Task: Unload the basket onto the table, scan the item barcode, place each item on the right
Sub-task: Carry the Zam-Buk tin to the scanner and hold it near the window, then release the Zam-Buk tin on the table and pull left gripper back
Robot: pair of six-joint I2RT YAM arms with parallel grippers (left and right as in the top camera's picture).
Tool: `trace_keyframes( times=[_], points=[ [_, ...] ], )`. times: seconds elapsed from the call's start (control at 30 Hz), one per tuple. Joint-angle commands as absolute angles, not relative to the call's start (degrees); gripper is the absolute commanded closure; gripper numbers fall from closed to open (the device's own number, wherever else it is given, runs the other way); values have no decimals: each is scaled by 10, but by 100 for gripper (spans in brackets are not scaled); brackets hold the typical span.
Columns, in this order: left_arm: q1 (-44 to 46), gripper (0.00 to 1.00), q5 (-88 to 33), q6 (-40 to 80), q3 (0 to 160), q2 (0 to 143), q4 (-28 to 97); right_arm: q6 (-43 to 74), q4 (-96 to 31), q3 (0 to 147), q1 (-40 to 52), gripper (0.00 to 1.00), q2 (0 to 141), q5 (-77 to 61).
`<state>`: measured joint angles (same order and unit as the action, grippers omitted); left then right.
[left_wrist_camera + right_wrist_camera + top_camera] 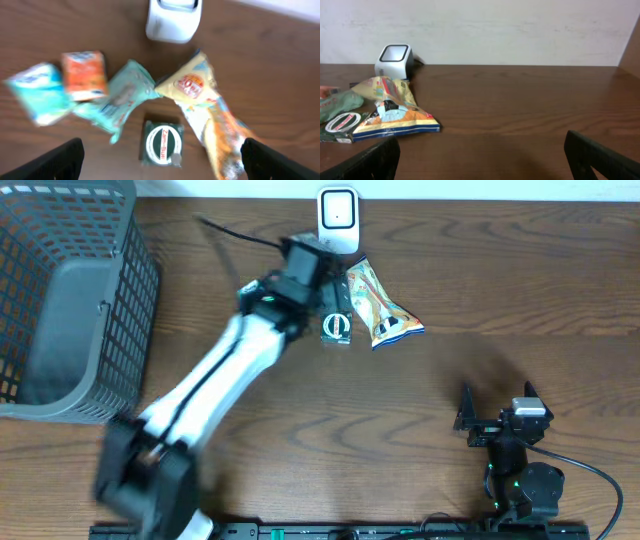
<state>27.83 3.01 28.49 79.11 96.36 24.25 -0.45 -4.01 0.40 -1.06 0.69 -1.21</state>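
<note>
A white barcode scanner (338, 215) stands at the table's far edge, also in the left wrist view (172, 20) and the right wrist view (395, 59). In front of it lie a dark green packet with a white ring (162, 142), a yellow snack bag (205, 100), a teal packet (125, 95), an orange packet (84, 75) and a light blue packet (40, 92). My left gripper (161, 152) hovers over the green packet (337, 320), open and holding nothing. My right gripper (497, 408) rests open near the front right, far from the items.
A grey mesh basket (70, 300) fills the left end of the table. My left arm (210, 390) stretches diagonally from the front left towards the scanner. A black cable (235, 235) runs to the left of the scanner. The snack bag (395, 117) lies left of the right gripper (482, 150).
</note>
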Motion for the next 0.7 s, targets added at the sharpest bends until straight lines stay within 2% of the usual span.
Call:
trace_keyframes(
  times=[0.0, 0.2, 0.4, 0.67],
  points=[
    [267, 2, 37, 269, 796, 883, 303, 2, -43, 3, -12, 1, 3, -8],
    [229, 2, 37, 238, 796, 784, 466, 2, -43, 3, -12, 1, 3, -8],
    [192, 2, 37, 239, 796, 748, 580, 2, -43, 3, -12, 1, 3, -8],
    [126, 3, 37, 299, 796, 749, 636, 2, -43, 3, -12, 1, 3, -8]
  ],
)
